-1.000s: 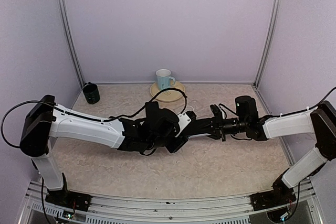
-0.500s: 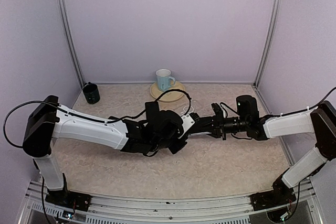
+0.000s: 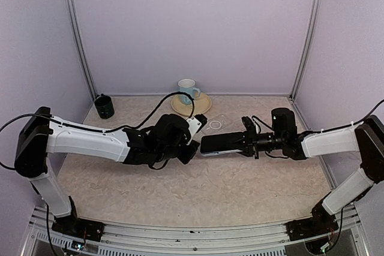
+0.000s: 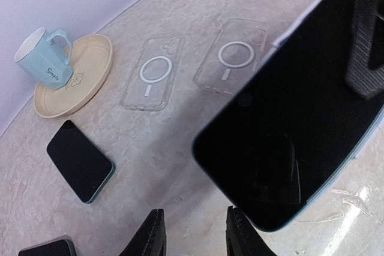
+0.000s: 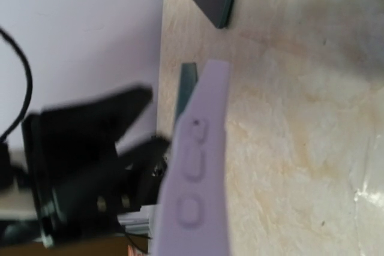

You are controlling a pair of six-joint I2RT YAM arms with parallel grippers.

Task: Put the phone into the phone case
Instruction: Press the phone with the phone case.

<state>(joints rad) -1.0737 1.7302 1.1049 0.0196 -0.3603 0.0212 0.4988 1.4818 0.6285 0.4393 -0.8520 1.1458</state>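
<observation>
A black-screened phone [image 3: 223, 143] with a pale lilac edge hangs level above the table, and my right gripper [image 3: 244, 141] is shut on its right end. Edge-on in the right wrist view, that lilac side [image 5: 198, 166] shows its buttons. In the left wrist view the phone [image 4: 294, 142] fills the right side. Just left of its free end, my left gripper [image 3: 192, 148] is apart from it. Its jaws [image 4: 197, 235] stand open over bare table. Two clear phone cases [image 4: 150, 73] [image 4: 231, 58] lie flat behind the phone; one case [image 3: 215, 123] shows from above.
A pale blue mug [image 3: 188, 90] stands on a yellow plate [image 3: 201, 107] at the back. A dark cup [image 3: 104, 106] is at the back left. A second phone [image 4: 81, 160] lies on the table, and a third [image 4: 48, 249] at the lower left.
My left gripper has drawn back to the left, off the phone's left end, and its jaws stand narrower than a second ago. The right gripper still holds the phone in the same spot.
</observation>
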